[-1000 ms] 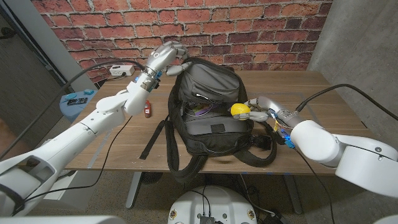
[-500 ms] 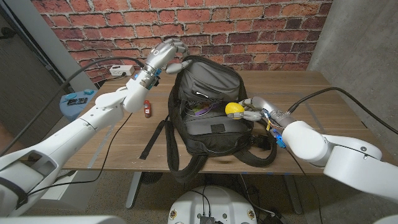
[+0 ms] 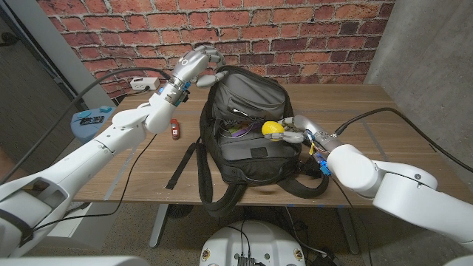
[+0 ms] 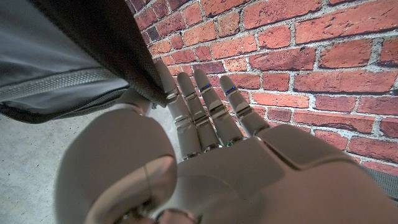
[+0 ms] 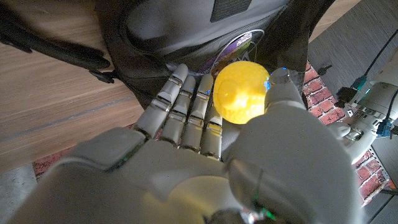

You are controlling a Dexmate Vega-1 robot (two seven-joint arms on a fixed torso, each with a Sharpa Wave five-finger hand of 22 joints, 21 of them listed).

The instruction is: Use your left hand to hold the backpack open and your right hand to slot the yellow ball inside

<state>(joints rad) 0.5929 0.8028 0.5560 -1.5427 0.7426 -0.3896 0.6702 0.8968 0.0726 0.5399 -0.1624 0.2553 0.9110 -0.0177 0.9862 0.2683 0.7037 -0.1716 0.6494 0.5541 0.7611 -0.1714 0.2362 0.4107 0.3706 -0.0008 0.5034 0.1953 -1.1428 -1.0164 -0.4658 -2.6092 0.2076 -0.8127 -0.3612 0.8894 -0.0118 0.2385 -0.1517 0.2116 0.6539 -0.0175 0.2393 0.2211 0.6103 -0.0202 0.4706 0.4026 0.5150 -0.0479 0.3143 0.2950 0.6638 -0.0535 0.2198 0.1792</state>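
Note:
A black backpack point(image 3: 247, 125) stands in the middle of the wooden table, its main compartment gaping toward me. My left hand point(image 3: 198, 65) grips the backpack's top rear edge point(image 4: 134, 68), pinching the fabric between thumb and fingers point(image 4: 186, 106). My right hand point(image 3: 290, 131) holds the yellow ball point(image 3: 272, 128) at the right rim of the opening, just over the mouth. In the right wrist view the yellow ball point(image 5: 240, 91) sits between thumb and fingers point(image 5: 186, 112), with the backpack point(image 5: 180, 31) right beyond it.
A small red bottle point(image 3: 175, 129) stands on the table point(image 3: 369, 111) left of the pack. A black strap point(image 3: 183, 164) trails toward the front edge. A white power strip point(image 3: 140, 83) lies at the back left. Brick wall point(image 3: 295, 37) behind.
My right hand has carried the yellow ball leftward, from the right rim of the opening to slightly further over the mouth. The left hand has kept its grip.

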